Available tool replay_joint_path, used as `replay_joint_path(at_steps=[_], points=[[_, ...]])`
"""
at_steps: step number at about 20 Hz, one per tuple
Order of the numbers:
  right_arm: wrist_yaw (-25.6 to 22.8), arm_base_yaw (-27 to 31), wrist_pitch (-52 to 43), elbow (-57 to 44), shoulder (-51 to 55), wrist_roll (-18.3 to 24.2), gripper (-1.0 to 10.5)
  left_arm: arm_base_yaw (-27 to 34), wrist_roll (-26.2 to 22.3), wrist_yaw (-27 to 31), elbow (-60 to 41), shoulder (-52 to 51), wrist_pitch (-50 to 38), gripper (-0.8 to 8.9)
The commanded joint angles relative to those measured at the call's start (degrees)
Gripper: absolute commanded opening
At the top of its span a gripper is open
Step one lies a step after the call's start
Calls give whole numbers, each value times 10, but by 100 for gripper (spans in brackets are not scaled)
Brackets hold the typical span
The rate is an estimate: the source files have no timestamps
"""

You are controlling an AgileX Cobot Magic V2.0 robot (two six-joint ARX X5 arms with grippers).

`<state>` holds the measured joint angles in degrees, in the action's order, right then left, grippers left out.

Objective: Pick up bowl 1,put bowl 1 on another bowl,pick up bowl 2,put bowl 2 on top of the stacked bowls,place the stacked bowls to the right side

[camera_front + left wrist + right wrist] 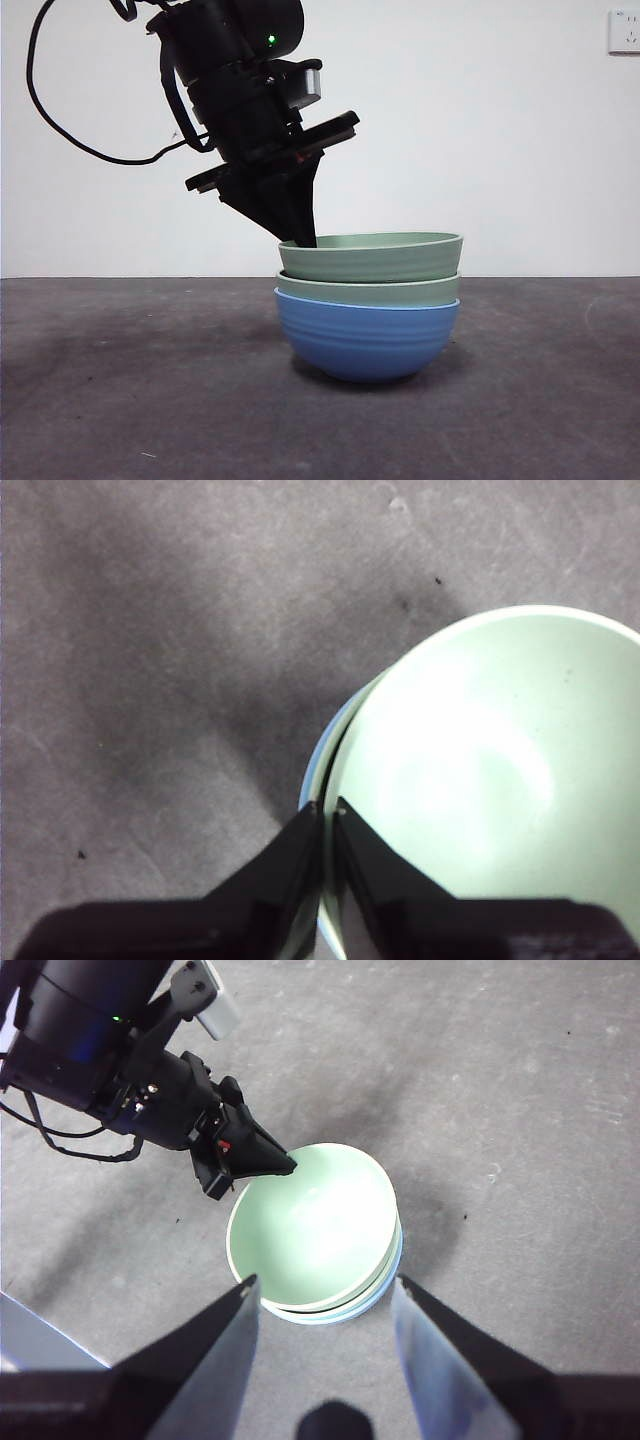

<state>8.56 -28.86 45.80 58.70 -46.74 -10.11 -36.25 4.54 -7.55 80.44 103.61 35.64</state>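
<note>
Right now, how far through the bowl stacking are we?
Stacking looks done: two green bowls sit nested in the blue bowl on the table. In hand: the left gripper has its jaws pinched on the top green bowl's rim. The right gripper hangs open off to the side of the stack. Left to do: place the stack on the right side.

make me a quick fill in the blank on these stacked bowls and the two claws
1. The bottom bowl of the stacked bowls is coloured ____.
2. The top green bowl has its rim pinched by the ____ claw.
3. The right claw hangs off to the side of the stack with its jaws ____.
4. The stack holds ____ bowls in all.

Missing words: blue; left; open; three
</note>
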Motion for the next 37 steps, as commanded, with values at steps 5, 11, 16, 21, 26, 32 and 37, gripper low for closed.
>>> replay_joint_path(at_steps=[5, 11, 16, 21, 26, 32, 37], points=[[-1, 0, 2, -1, -1, -3, 222, -8, 4, -4, -2, 9, 13, 226], [-1, 0, 31, -1, -1, -4, 227, -8, 4, -4, 22, -8, 32, 226], [-1, 0, 31, -1, -21, -5, 335, -8, 1, 0, 68, -45, 106, 226], [1, 0, 4, -1, -118, -5, 505, -8, -10, -1, 149, -99, 205, 226], [3, 0, -73, -1, -249, -18, 505, -9, -31, 0, 183, -177, 256, 226], [5, 0, -137, -1, -406, -40, 505, -9, -31, 0, 183, -268, 282, 225], [50, 0, -169, -1, -473, -67, 499, -9, -31, 0, 183, -297, 309, 225]])
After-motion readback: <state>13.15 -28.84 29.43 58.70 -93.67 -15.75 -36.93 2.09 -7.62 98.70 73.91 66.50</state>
